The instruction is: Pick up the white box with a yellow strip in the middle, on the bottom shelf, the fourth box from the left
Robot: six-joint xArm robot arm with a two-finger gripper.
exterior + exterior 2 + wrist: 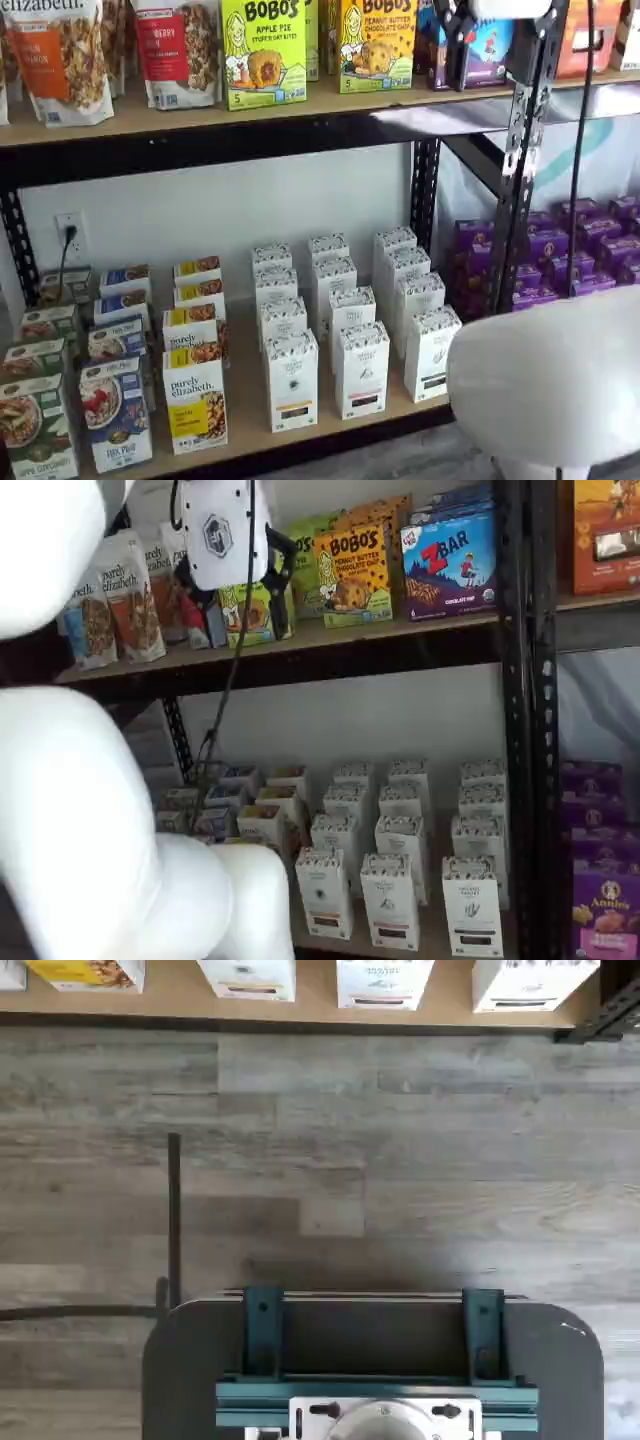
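The white box [292,380] is a tall white carton with a yellow-orange strip low on its front. It stands at the front of the bottom shelf [250,440], left of two like white cartons. It also shows in a shelf view [325,892] and in the wrist view [247,978]. My gripper [245,625] hangs high up at the level of the upper shelf, far above the box. Its black fingers [283,580] stand apart, with a green snack box showing between them. It holds nothing. It also shows at the top edge of a shelf view [458,60].
A like carton with a pinkish strip [362,370] and one with a dark strip [432,352] stand right of the white box. A yellow-labelled granola box [197,405] stands left of it. A black rack post [520,160] rises at the right. White arm links [550,380] fill the foreground.
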